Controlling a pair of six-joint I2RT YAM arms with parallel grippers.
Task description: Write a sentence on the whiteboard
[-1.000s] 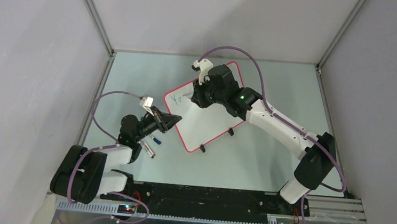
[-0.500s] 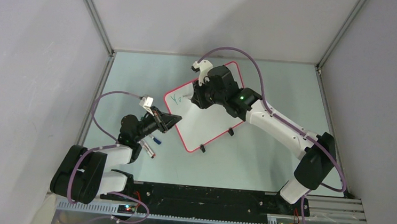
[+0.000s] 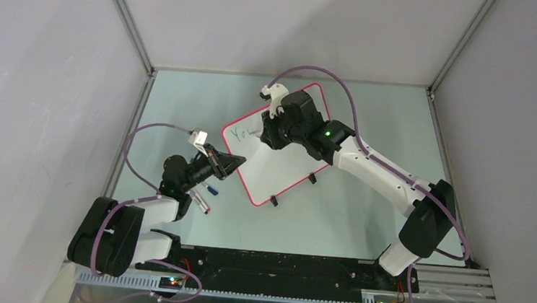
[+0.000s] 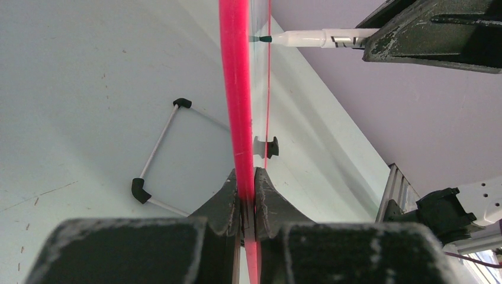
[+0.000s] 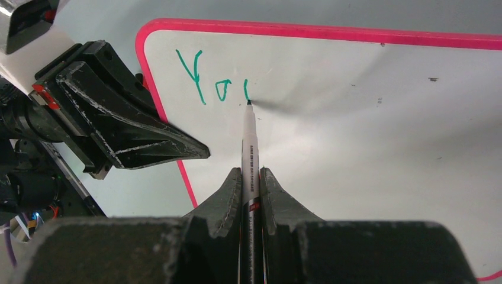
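The whiteboard (image 3: 279, 163) lies tilted on the table, white with a red-pink rim, and fills the right wrist view (image 5: 367, 136). Green letters "Yo" (image 5: 207, 80) and a short stroke are written near its left corner. My left gripper (image 3: 234, 162) is shut on the board's rim (image 4: 238, 106), seen edge-on in the left wrist view, where the gripper (image 4: 247, 177) clamps it. My right gripper (image 5: 250, 174) is shut on a white marker (image 5: 247, 142) whose green tip touches the board just right of the "o". The marker also shows in the left wrist view (image 4: 314, 39).
A pen with a blue cap (image 3: 210, 188) and another pen (image 3: 200, 202) lie on the table beside the left arm. A thin white wire stand with black corners (image 4: 155, 155) lies on the table. Two black clip feet (image 3: 312, 177) sit on the board's near edge.
The right gripper has shifted slightly down and right over the board with the marker. The left arm and the board have not moved.
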